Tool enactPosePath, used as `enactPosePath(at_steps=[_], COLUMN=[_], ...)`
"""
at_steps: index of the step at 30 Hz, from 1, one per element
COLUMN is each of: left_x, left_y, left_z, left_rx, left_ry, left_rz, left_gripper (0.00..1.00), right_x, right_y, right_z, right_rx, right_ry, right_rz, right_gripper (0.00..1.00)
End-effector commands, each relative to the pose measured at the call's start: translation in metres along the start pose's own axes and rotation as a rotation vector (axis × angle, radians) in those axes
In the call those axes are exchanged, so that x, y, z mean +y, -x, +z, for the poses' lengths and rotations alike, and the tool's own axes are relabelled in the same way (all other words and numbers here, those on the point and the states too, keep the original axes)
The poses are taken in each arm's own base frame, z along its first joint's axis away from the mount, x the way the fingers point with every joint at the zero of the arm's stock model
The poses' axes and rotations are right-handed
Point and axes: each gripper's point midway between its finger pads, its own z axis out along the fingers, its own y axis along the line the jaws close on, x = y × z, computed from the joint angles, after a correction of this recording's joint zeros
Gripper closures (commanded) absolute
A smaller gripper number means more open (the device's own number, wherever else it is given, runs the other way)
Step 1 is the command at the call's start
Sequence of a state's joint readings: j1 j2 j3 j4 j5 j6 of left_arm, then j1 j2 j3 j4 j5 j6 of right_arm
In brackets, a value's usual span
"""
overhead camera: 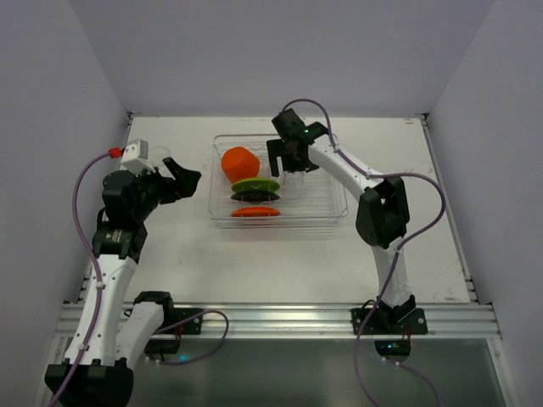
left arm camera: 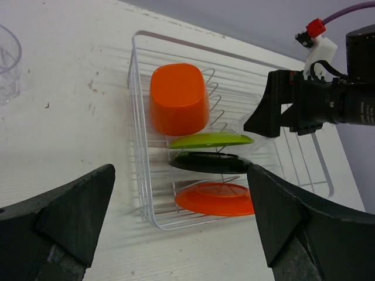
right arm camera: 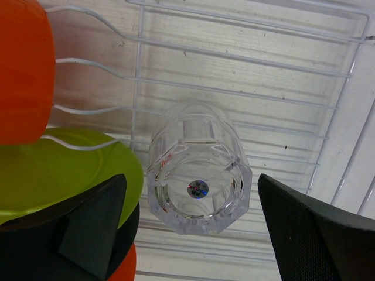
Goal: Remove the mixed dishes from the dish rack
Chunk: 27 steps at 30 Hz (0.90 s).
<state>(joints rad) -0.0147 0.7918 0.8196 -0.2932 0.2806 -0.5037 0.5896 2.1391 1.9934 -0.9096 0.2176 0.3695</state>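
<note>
The dish rack (overhead camera: 333, 214) sits mid-table. It holds an orange faceted cup (overhead camera: 240, 163) on its side and, standing on edge in a row, a lime-green plate (overhead camera: 255, 185), a black plate (overhead camera: 254, 197) and an orange plate (overhead camera: 254, 212). My right gripper (right arm camera: 190, 222) hangs open over a clear tumbler (right arm camera: 198, 170) in the rack, one finger on each side, not touching it. My left gripper (left arm camera: 181, 222) is open and empty, off the rack's left end. A second clear tumbler (left arm camera: 7, 64) stands on the table outside the rack.
In the left wrist view the rack's white wire rim (left arm camera: 136, 117) faces me, with the right gripper (left arm camera: 275, 111) above the far side. White walls close in the table at the back and both sides.
</note>
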Motion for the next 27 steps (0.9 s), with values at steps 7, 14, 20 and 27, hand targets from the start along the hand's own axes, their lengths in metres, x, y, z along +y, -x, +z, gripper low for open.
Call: enactPosePath(at_steps=[7,14,20,27], left_x=[-0.004,-0.004,-0.004,-0.003], left_y=[0.005,0.004,0.003,0.003], left_z=[-0.001,0.0,0.0,0.001], left_rx=[-0.028,-0.027,-0.023,-0.023], left_ry=[-0.026,-0.025,-0.025,-0.025], left_rz=[0.038,0.038,0.037,0.037], left_gripper=[0.0,0.0,0.0,0.0], right_x=[-0.004,-0.002,0.0,-0.002], right_y=[0.006,0.004,0.002,-0.006], right_z=[0.004,0.007,0.01,0.015], right_rx=[-0.013,-0.007,0.001,0.026], right_ry=[0.007,0.018,0.027,0.015], right_rz=[0.039,0.035,0.033,0.043], right_gripper=[0.11,0.2,0.28,0.27])
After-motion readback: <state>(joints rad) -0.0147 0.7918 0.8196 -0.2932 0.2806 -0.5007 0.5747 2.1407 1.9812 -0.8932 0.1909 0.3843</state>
